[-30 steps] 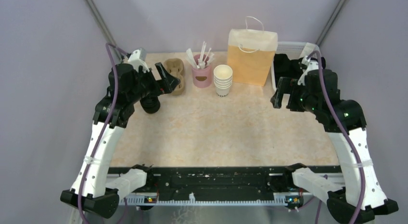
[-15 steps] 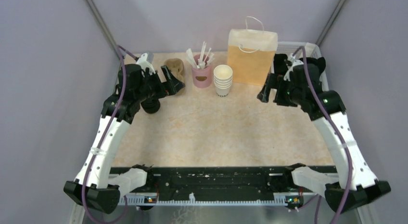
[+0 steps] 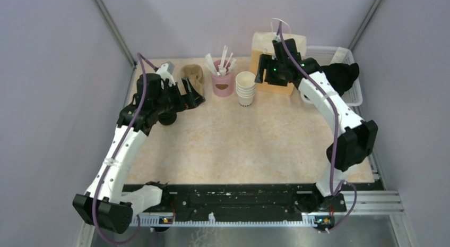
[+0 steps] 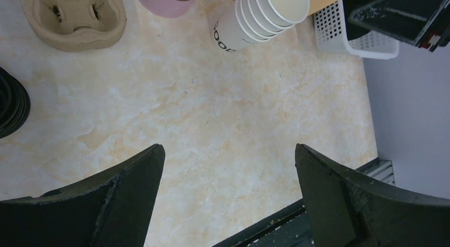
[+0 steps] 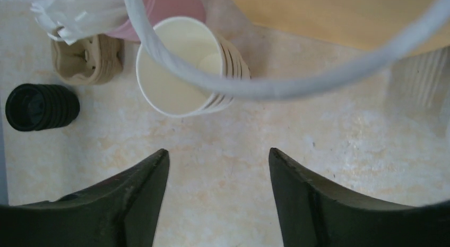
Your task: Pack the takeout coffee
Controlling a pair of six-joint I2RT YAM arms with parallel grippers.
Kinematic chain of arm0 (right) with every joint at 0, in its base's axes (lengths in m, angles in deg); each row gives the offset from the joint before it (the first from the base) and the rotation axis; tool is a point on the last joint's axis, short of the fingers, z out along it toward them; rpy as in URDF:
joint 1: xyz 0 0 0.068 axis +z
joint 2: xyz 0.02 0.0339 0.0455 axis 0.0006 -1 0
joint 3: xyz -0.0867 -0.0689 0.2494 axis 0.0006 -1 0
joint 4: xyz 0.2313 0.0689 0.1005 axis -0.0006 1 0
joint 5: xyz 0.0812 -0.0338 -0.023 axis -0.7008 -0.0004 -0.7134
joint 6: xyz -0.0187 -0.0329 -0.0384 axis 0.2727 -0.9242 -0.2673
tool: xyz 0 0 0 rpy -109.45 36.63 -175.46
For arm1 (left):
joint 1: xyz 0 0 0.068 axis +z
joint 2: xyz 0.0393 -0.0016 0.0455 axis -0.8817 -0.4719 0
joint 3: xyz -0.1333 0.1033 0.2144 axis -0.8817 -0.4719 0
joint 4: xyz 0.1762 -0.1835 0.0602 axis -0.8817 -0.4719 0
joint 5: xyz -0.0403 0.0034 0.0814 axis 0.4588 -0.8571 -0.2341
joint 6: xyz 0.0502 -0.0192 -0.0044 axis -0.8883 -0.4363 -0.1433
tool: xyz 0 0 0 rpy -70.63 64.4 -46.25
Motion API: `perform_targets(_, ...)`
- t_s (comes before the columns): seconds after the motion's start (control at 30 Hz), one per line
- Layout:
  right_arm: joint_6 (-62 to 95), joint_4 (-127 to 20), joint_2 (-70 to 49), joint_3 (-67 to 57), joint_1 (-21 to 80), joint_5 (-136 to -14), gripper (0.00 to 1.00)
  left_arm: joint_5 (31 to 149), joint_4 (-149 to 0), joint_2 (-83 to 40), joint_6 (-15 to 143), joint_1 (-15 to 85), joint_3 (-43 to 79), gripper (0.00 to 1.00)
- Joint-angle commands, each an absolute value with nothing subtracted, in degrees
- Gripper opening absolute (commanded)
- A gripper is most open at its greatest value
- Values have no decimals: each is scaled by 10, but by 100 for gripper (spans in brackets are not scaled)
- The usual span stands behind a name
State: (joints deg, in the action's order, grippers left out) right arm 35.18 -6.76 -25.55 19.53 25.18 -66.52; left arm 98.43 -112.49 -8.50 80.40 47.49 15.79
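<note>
No lidded white cup shows in any view; the takeout coffee is hidden or out of view. The tan paper bag (image 3: 289, 45) with white handles stands at the back. My right gripper (image 3: 264, 70) is partly open and empty, hovering by the bag's left front corner, above the stack of lidless cups (image 5: 180, 66); a bag handle (image 5: 265, 87) crosses its view. My left gripper (image 3: 193, 93) is open and empty at the back left, just in front of the cardboard cup carrier (image 3: 192, 73). Both wrist views show bare tabletop between the jaws of the left gripper (image 4: 228, 147) and the right gripper (image 5: 218, 150).
A pink cup of stirrers (image 3: 223, 83) stands left of the lidless cup stack (image 3: 245, 87). A stack of loose black lids (image 3: 168, 118) sits under my left arm. A white basket (image 3: 356, 93) at the back right holds a dark shape I cannot identify.
My right arm has swung left from the basket to the bag's left front, above the cup stack. My left gripper has moved lower by the carrier. The left stays open; the right is closing.
</note>
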Motion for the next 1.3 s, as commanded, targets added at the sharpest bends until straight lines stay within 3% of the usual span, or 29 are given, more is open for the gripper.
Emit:
perform_targets(0.0,362,-84,-324,303,264,-625,60,993,-1111,-109,774,473,166,98)
perform_targets(0.4,304,28,-499,522,336,-443,55,1001,-1128,-169,713,473,209,98)
perform_targets(1.27,307,27,-553,533,354,-397,39,1005,-1131,-195,685,472,227,98)
